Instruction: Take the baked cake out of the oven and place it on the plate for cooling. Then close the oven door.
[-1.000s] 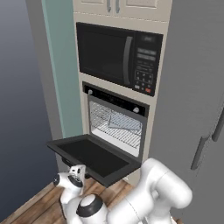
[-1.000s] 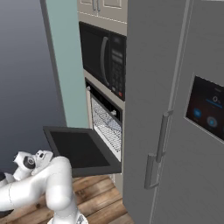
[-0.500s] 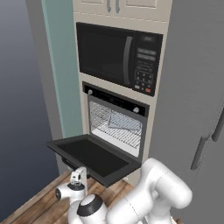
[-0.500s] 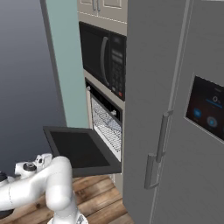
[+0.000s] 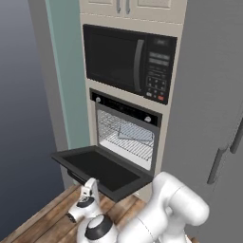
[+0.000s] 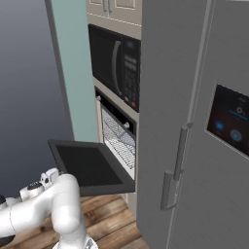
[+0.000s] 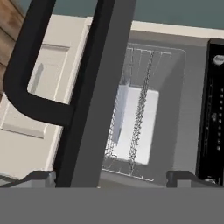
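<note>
So far your oven door (image 5: 102,167) hangs open, racks (image 5: 127,138) showing no cake; your gripper (image 7: 111,177), jaws wide and empty, sits below the door's edge. Closing remains.

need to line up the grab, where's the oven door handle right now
The handle is the dark bar along the front edge of the open oven door, which lies flat below the microwave; the open gripper faces it up close.

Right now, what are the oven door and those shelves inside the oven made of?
The oven door looks like glossy black glass or enamel in a dark grey frame: its flat panel has a faint sheen. The racks look like thin bare metal wire, silvery, in a see-through grid. It is a rendered scene, so both are guesses.
</note>
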Tool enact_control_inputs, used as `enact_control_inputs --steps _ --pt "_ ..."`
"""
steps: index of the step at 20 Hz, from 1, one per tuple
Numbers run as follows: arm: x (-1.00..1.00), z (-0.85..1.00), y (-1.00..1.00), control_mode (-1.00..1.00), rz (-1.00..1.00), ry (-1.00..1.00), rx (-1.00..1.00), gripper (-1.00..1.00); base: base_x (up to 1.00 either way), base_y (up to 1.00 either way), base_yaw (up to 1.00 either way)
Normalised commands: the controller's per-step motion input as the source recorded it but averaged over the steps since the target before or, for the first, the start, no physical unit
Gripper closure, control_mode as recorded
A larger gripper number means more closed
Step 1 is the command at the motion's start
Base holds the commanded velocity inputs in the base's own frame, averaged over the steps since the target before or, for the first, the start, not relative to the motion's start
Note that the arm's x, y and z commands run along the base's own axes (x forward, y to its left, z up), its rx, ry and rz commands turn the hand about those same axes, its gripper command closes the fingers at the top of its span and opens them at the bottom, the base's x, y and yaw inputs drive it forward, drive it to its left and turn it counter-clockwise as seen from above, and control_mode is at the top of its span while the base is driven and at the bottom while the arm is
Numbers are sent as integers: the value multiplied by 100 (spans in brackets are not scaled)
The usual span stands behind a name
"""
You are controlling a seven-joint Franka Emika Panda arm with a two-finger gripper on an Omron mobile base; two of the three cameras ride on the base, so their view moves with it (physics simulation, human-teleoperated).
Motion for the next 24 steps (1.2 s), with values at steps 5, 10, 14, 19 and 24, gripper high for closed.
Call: enact_control_inputs --steps 5,10,14,19,24 --pt "35 11 -67 -100 0 -38 -14 -100 0 0 0" --pt "47 50 -100 -100 0 -21 -6 -100 0 0 0" --pt "97 53 -100 -100 0 -19 -2 -100 0 0 0" --pt "100 6 -100 -100 0 -37 0 -100 0 0 0" --pt "100 -3 -100 -100 -2 -34 0 -100 0 0 0"
